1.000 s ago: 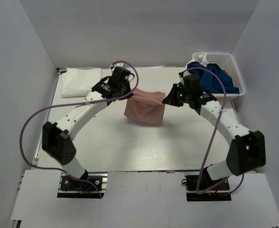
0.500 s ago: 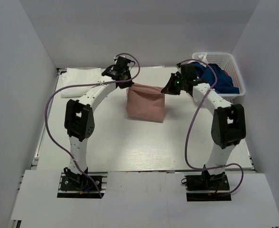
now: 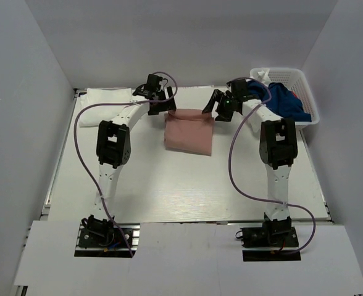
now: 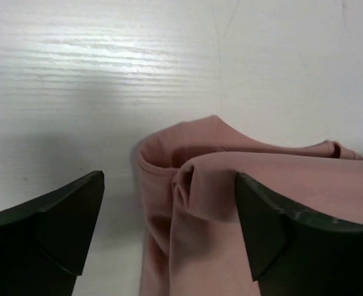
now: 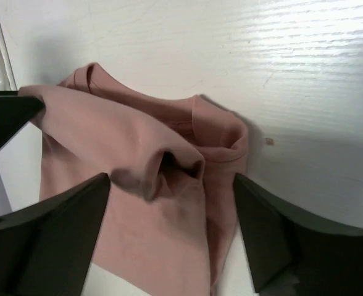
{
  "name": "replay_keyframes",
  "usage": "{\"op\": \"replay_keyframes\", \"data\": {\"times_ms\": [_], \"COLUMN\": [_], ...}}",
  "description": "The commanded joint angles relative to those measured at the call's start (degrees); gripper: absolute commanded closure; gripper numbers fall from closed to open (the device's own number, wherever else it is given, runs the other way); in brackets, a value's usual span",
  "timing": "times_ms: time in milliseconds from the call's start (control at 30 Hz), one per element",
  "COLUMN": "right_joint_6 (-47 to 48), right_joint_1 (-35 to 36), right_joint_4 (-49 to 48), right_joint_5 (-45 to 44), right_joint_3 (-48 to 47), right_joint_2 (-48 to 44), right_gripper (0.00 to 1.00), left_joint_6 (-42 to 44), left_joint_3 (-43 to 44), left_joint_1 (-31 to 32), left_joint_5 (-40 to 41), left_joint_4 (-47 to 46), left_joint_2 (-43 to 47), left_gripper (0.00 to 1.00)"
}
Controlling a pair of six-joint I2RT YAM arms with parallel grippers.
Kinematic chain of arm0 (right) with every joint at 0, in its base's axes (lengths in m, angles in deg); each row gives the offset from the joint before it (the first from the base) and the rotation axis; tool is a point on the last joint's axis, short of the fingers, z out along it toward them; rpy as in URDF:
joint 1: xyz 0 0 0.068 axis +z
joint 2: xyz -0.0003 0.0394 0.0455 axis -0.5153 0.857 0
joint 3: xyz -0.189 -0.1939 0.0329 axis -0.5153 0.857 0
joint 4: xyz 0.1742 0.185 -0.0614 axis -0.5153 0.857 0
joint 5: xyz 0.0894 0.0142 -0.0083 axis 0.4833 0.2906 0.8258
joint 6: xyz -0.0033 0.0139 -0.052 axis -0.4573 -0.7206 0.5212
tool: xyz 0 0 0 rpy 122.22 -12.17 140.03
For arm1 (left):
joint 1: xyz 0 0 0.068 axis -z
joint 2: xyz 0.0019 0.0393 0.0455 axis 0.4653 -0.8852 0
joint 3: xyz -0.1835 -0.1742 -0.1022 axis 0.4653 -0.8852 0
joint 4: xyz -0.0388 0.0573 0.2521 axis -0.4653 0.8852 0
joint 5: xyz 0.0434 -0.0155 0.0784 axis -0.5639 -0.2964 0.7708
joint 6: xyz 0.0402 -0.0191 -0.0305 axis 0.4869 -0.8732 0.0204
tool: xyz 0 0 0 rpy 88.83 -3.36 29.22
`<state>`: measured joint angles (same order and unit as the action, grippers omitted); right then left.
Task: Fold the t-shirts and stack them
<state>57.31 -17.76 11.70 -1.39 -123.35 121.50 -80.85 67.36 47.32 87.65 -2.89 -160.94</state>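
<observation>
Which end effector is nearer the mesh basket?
Right. The right end effector is at the pink t-shirt's corner nearest the mesh basket; the left end effector is at its other far corner.

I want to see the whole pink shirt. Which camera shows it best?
The top external view: there the whole folded pink shirt lies flat on the table. The left wrist view shows only one bunched corner of it, and the right wrist view shows only part of it, close up.
</observation>
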Motion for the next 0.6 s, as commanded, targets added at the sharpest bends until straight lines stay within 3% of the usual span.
{"op": "replay_keyframes", "data": {"times_ms": [0, 167, 300, 467, 500, 567], "right_joint_6": [1.6, 1.2, 0.5, -0.6, -1.3, -2.4], "right_joint_1": [-0.9, 0.0, 1.0, 2.3, 2.3, 2.6], "right_joint_4": [1.0, -3.3, -10.0, -12.8, -13.9, -17.2], "right_joint_5": [-0.7, -0.1, 0.9, 5.9, 6.6, 9.0], "right_joint_3": [-4.0, 4.9, 13.8, 12.7, 12.0, 10.8], "right_joint_2": [-2.2, -10.4, -15.9, -13.0, -12.4, -9.6], "right_gripper": [0.09, 0.09, 0.09, 0.09, 0.09, 0.09], "left_joint_6": [3.7, 5.3, 5.8, 6.7, 7.7, 8.6], "left_joint_3": [4.5, -2.0, -14.9, -28.5, -30.3, -36.0], "left_joint_1": [-1.4, -0.2, 0.4, 2.4, 3.0, 3.6], "left_joint_5": [-3.7, -3.7, -12.0, -25.6, -34.3, -43.7], "left_joint_4": [-1.8, -2.9, -6.4, -12.8, -15.2, -20.2], "left_joint_2": [2.3, 9.8, 17.8, 24.8, 25.6, 25.6], "left_gripper": [0.0, 0.0, 0.0, 0.0, 0.0, 0.0]}}
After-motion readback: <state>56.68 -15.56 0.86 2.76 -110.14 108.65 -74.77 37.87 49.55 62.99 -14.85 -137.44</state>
